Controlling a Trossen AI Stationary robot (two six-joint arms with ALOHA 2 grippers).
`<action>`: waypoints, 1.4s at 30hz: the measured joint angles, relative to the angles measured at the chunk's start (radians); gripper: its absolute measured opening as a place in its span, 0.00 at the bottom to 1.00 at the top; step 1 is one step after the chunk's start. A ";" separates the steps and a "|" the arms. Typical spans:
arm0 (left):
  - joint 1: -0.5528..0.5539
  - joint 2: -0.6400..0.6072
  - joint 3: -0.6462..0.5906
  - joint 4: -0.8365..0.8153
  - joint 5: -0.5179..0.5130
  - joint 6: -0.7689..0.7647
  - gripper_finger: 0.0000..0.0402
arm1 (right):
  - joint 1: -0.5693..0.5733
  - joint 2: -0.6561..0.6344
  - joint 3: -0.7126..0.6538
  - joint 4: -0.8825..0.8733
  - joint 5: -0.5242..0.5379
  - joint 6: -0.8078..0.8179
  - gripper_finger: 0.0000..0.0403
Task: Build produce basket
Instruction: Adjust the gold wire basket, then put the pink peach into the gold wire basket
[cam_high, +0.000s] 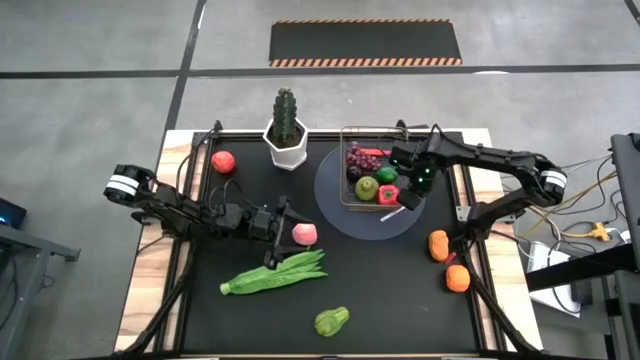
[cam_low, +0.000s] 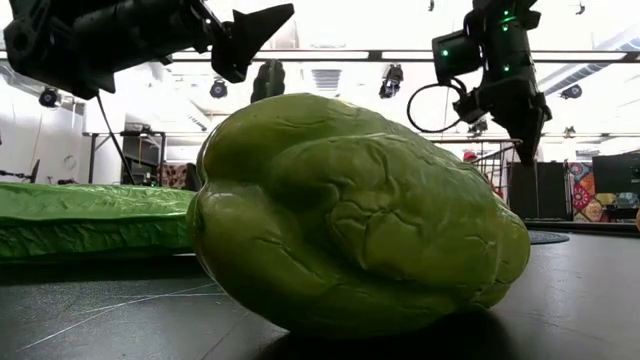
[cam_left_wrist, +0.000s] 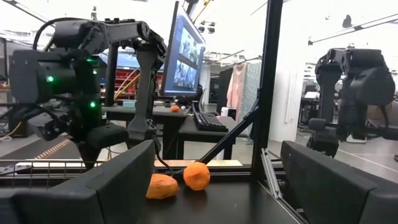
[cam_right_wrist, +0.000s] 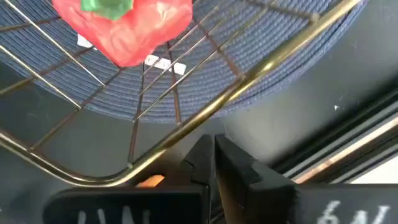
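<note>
Robotics lab or workshop, indoor. Grey concrete floor (cam_high: 90, 120) with a black mat edged in orange-and-black hazard stripes (cam_high: 366, 42). Black-topped work table (cam_high: 390, 280) on a wooden base, framed by dark metal struts. Loose cables (cam_high: 585, 228) on the floor beside the table. Beyond the table: desk with a lit computer monitor (cam_left_wrist: 188, 53) and keyboard (cam_left_wrist: 210, 120), hanging garments (cam_left_wrist: 237, 87), shelving, overhead track lights (cam_low: 218, 88) under a bright ceiling. Second robot arm stand (cam_left_wrist: 354, 93) in the background.
</note>
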 joint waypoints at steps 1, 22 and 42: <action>0.000 0.000 0.000 0.000 0.000 0.000 0.83 | 0.004 0.000 0.009 0.004 0.000 0.002 0.02; 0.000 -0.150 0.107 -0.994 -0.151 -0.080 0.83 | 0.165 -0.215 0.189 -0.062 0.140 0.160 0.02; 0.085 -0.010 0.211 -1.230 -0.164 0.078 0.83 | 0.365 -0.220 0.172 -0.020 0.194 0.261 0.02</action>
